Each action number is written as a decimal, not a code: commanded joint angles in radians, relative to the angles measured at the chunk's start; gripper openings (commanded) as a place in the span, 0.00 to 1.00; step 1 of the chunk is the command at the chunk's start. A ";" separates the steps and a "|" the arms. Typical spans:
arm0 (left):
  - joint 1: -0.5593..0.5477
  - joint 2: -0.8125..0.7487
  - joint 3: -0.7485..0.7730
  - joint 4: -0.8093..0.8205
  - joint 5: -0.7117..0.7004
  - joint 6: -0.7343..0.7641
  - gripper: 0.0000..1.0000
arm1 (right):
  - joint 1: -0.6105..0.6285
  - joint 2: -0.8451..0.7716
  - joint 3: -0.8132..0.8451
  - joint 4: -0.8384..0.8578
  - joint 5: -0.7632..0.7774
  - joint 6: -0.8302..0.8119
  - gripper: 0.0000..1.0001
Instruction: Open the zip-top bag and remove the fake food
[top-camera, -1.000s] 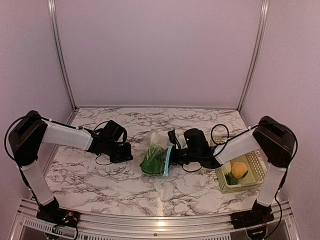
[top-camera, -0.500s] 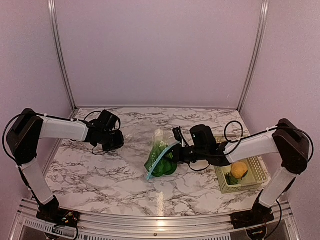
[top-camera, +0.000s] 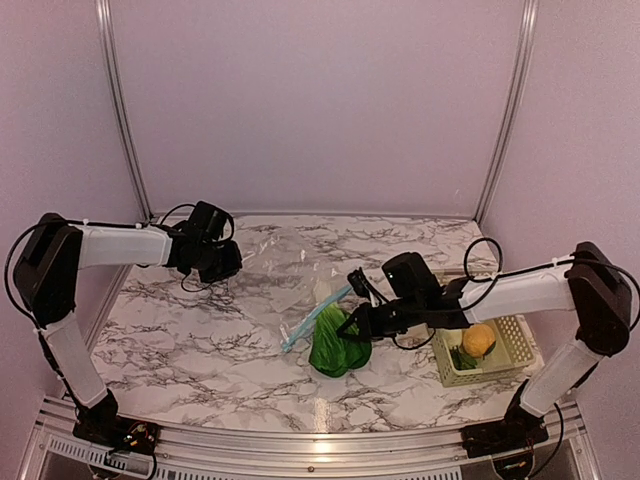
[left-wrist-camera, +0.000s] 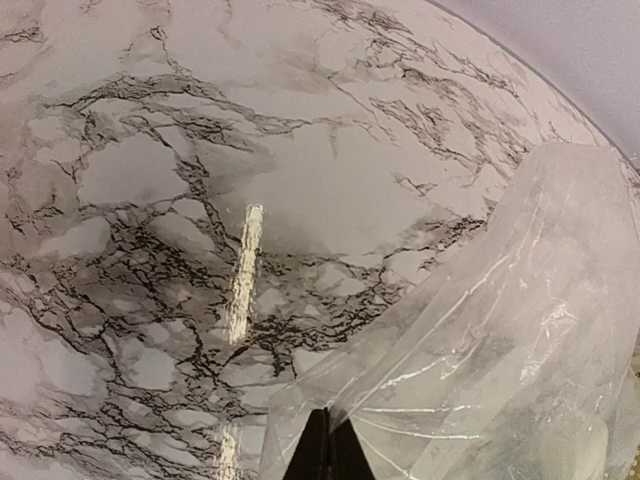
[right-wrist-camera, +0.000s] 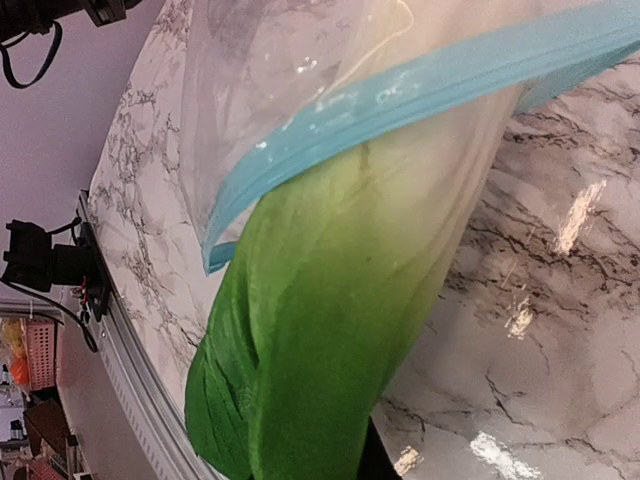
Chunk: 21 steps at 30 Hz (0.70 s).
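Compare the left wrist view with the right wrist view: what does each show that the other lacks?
Left wrist only: the left claw tips, shut on the clear plastic of the zip-top bag. Right wrist only: the green vegetable sticking out past the bag's blue zipper strip. Both: the bag's clear plastic and the marble table.

No legible text, label, brand, number or sign appears in any view. The zip-top bag, the green leafy vegetable and the lattice basket carry no readable marking.
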 joint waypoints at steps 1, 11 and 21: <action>0.042 0.033 0.032 -0.030 -0.012 0.021 0.00 | -0.002 -0.068 0.053 -0.148 -0.037 -0.079 0.01; 0.076 0.036 0.052 -0.064 0.007 0.059 0.00 | -0.005 -0.240 0.043 -0.338 0.038 -0.102 0.01; 0.082 0.015 0.053 -0.100 0.030 0.097 0.00 | -0.087 -0.430 0.053 -0.507 0.174 -0.085 0.02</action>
